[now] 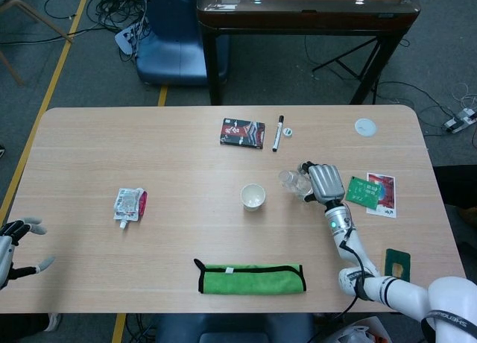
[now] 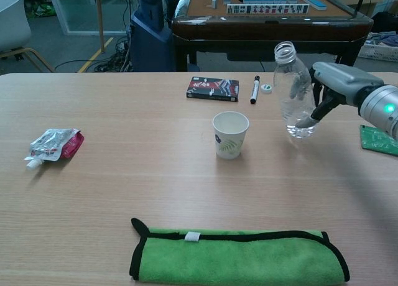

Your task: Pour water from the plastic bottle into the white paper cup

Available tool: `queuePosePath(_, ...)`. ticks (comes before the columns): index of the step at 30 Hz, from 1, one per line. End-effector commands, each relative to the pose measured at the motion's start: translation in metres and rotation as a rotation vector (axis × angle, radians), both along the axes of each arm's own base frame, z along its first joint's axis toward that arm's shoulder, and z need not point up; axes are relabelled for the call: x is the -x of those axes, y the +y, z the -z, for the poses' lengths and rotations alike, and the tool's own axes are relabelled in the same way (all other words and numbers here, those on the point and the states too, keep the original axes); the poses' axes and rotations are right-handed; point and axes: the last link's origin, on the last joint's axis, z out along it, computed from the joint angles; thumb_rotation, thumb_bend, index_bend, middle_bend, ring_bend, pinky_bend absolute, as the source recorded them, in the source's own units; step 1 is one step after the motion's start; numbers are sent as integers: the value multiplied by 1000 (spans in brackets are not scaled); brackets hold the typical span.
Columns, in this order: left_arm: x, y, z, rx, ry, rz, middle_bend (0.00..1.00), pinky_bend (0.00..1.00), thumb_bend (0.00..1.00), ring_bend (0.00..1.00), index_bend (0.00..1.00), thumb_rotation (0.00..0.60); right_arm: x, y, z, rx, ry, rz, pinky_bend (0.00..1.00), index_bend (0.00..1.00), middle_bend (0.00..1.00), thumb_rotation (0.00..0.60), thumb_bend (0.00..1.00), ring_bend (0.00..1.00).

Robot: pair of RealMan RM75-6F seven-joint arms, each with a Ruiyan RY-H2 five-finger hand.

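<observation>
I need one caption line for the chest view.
Right robot hand holds the uncapped plastic bottle upright beside the white paper cup.

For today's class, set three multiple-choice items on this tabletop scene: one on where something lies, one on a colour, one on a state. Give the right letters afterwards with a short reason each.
1. Where does the folded cloth lie relative to the white paper cup?
A. Nearer the robot than the cup
B. Beyond the cup, beside the marker
C. Under the cup

2. What colour is the cloth?
A. Red
B. Green with a black edge
C. Plain white

3. How does the plastic bottle stand now?
A. Lying flat on the table
C. Tipped with its mouth over the cup
B. Upright, uncapped, held by the right hand

Answers: 1 A, the cloth lies at the near edge, in front of the white paper cup. 2 B, the chest view shows green fabric with black trim. 3 B, the plastic bottle stands upright with an open neck, and the right hand grips it.
</observation>
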Motion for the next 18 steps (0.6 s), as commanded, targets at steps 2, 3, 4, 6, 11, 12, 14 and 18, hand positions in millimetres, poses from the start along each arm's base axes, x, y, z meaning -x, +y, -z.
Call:
queuePosePath(2,0,0,1,3,3,-1,305,459,85,285,427,600,19,6,0,-5,-103,13,520,603,622,600,97,509)
queuePosePath(3,0,0,2,4,4,-1,305,459,85,285,427,600,22,7,0,-8,-134,23,520,602,622,600,97,509)
queuePosePath(4,0,0,2,5,5,-1,305,459,86,285,427,600,24,8,0,-11,-156,30,520,602,622,600,96,509)
queuePosePath(6,0,0,2,6,6,3,305,459,86,285,427,600,28,8,-1,-14,-207,46,520,603,622,600,95,509)
queuePosePath(11,-1,-1,3,10,9,8,305,459,85,285,427,600,38,10,1,-23,-313,88,520,602,613,600,83,510)
queuePosePath(12,-1,-1,4,11,10,8,305,459,85,285,427,600,40,10,1,-25,-324,95,520,602,610,600,79,510)
queuePosePath(14,-1,-1,5,14,13,8,305,459,86,285,427,600,45,10,3,-31,-337,107,520,603,601,600,71,508)
queuePosePath(18,-1,-1,5,14,14,7,305,459,85,285,427,600,51,9,6,-47,-350,129,520,603,576,600,54,485)
